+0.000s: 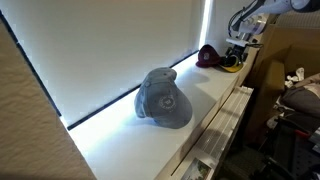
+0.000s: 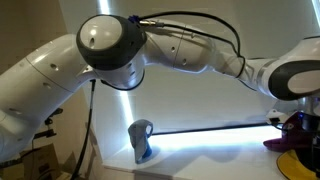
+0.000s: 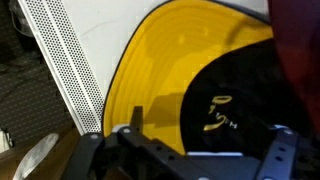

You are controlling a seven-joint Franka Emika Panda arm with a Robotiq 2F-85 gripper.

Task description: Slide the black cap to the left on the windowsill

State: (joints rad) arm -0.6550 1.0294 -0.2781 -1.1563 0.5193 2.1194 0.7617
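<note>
black cap (image 3: 160,70), close under pincer (image 3: 205,135), on windowsill (image 1: 200,110)

the black cap (image 1: 211,57) lies at the upper right of an exterior view, on the far end of the glossy white windowsill (image 1: 140,140), showing a yellow brim. in the wrist view (image 3: 165,70) the brim fills the centre, with gold script on black at lower right.

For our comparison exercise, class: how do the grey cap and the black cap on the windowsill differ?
Colour: the grey cap is plain grey-blue; the black cap shows a yellow brim. Place: the grey cap sits mid-sill, alone; the black cap lies at the far end by the gripper. Size: the grey cap looks bigger, though nearer the camera. Both rest on the white windowsill.
</note>
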